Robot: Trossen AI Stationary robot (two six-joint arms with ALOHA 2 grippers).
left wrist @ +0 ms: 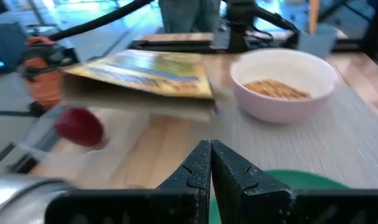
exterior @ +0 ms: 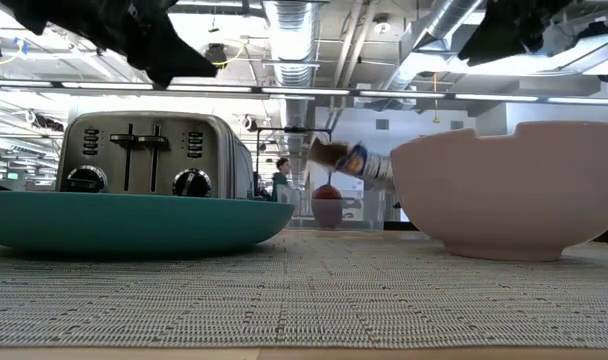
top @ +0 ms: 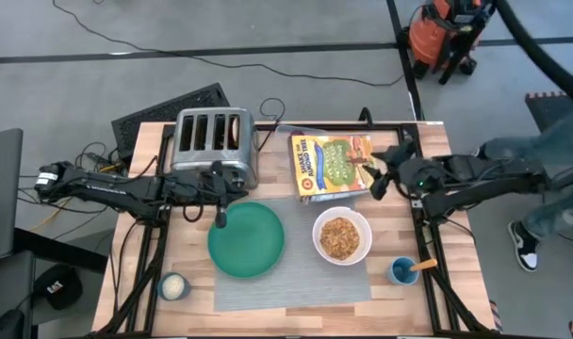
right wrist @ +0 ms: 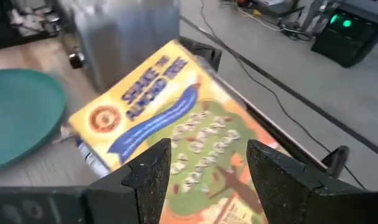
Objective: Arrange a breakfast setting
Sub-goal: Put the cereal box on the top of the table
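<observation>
The teal-green plate (top: 246, 241) and the white bowl (top: 342, 237), with cereal in it, sit on the grey placemat (top: 296, 282). A cereal box (top: 332, 166) lies tilted behind them, its near edge raised. The dark-red fruit (left wrist: 80, 127) shows under that edge. The wooden spoon (top: 417, 266) stands in a blue cup (top: 401, 272). A small blue-grey cup with pale contents stands at the near left. My left gripper (top: 221, 219) is shut and empty above the plate's far-left rim. My right gripper (right wrist: 207, 168) is open above the box's right end (top: 367, 169). I cannot tell whether it touches the box.
The chrome toaster (top: 216, 141) stands at the far left, close behind my left gripper. The cereal box fills the far middle. Bare wood shows left of the plate and right of the bowl. A person's leg and shoe (top: 522, 240) are beyond the right edge.
</observation>
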